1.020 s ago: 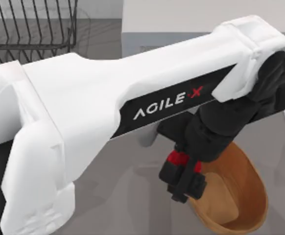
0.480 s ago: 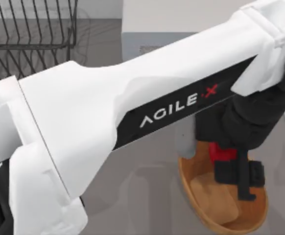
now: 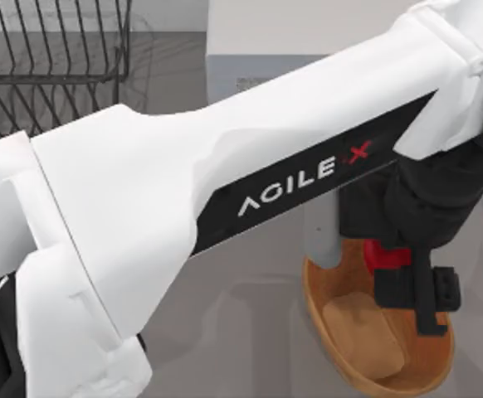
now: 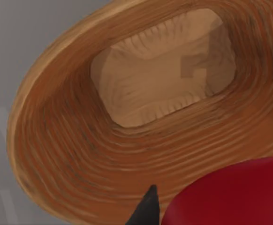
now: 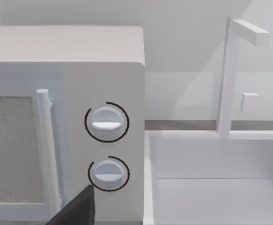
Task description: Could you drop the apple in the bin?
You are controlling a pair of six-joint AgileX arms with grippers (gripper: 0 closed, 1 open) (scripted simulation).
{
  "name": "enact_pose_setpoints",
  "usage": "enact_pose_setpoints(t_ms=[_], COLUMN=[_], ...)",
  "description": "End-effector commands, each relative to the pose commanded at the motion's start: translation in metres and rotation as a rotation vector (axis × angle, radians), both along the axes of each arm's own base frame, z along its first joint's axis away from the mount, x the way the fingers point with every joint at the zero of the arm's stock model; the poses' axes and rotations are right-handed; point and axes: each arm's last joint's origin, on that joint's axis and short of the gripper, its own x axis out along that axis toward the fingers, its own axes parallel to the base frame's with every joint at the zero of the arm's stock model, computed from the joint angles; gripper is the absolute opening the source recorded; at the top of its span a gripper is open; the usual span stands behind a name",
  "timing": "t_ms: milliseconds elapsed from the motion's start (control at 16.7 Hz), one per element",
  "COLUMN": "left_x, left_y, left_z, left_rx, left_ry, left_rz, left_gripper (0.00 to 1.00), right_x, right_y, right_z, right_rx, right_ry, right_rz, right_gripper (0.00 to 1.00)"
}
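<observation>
Apple pinched in the left hand, red showing between the dark fingers just above the bin's far rim in the top view. Left wrist view has the fruit at the frame edge with one dark fingertip beside it, and the bin spread below, tan floor bare.

Step in hand, as I judge it: the release. The hand sits over the bin's wall nearer the microwave rather than over the flat bottom, so a drop from here would likely strike the sloped side and roll inward. Better to bring the hand a little toward the bin's middle and lower before spreading the fingers, so the apple does not bounce out over the rim.

Right hand parked facing the microwave's dials, beyond the bin; whether its fingers are spread I cannot tell. Dish rack stands well apart from the bin on the desk.

Hidden: the left arm covers the bin's far edge in the top view; most of the apple is cut off or masked by fingers; height above the bin unclear.
</observation>
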Motion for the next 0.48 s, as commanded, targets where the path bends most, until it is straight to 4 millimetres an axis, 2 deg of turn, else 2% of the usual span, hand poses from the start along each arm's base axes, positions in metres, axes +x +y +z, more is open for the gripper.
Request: enact_pose_setpoints(t_ms=[120, 240, 480], left_x=[0.002, 0.004, 0.005], left_y=[0.002, 0.001, -0.001], left_z=[0.000, -0.008, -0.042], left_rx=[0.002, 0.008, 0.021], left_ry=[0.000, -0.004, 0.013], left_rz=[0.003, 0.006, -0.002], left_gripper=[0.00, 0.00, 0.00], right_x=[0.000, 0.000, 0.000], right_y=[0.000, 0.000, 0.000], right_z=[0.000, 0.000, 0.000], right_rx=[0.000, 0.000, 0.000], right_ry=[0.000, 0.000, 0.000], right_rz=[0.000, 0.000, 0.000], right_gripper=[1.00, 1.00, 1.00])
